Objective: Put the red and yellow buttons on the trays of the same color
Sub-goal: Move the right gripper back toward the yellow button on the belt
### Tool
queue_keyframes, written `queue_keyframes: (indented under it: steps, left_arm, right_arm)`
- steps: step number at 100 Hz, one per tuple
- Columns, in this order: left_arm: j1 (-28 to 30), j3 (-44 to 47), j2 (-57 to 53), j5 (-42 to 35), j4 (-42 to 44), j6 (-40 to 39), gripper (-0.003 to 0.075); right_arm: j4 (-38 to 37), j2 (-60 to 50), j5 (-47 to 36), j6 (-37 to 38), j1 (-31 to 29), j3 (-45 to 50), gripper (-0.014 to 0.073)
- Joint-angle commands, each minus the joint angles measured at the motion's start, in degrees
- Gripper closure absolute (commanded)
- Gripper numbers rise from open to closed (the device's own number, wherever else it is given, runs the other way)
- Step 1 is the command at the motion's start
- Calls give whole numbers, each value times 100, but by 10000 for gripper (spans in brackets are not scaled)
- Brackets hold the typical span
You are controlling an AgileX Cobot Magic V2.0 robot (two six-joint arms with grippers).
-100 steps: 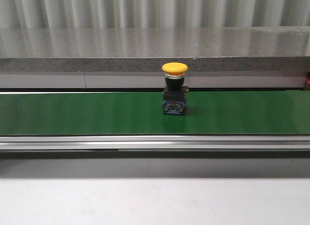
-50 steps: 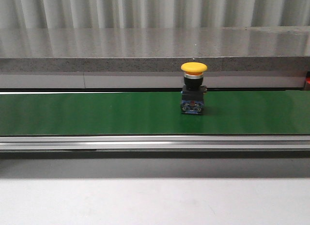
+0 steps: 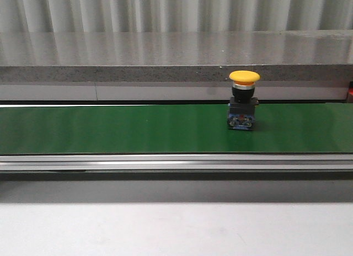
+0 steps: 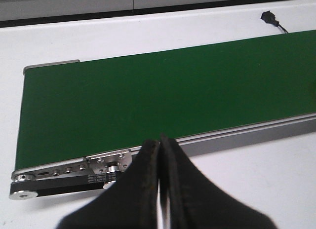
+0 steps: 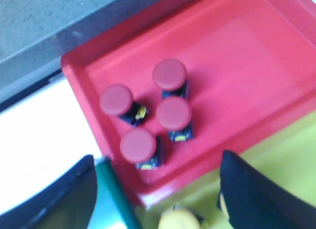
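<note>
A yellow button [image 3: 244, 100] is standing upright on the green conveyor belt [image 3: 110, 129], well over toward the right end of the strip in the front view, with its yellow cap on top and a dark body with a blue base touching the belt. Neither arm is showing in that view. Behind the belt, a grey stone ledge [image 3: 165, 57] is running across the room.

The left hand [image 4: 159, 155] is hanging over the near edge of the belt's left end, by the metal roller housing [image 4: 64, 171], with its two dark fingers pressed together and nothing between them. The white surface [image 4: 256, 189] is lying around the conveyor there.

The right hand [image 5: 158, 189] is hovering above the trays with its fingers [image 5: 247, 189] spread wide apart and holding nothing. Below it, the red tray [image 5: 247, 56] is carrying four red buttons [image 5: 166, 106], clustered close together near one corner (all standing, caps up). Just beside the red tray, the yellow tray [image 5: 276, 155] is showing, with part of another yellow cap [image 5: 177, 221] visible at the edge of the picture, too blurred to say more.
</note>
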Motion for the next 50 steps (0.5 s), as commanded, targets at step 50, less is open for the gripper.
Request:
queue_keyframes:
  steps: [50]
  left_arm:
    - [-53,-143,6,-365,-69,-14,740]
  right_arm:
    - [-25,-1620,786,-136,1296,370,60]
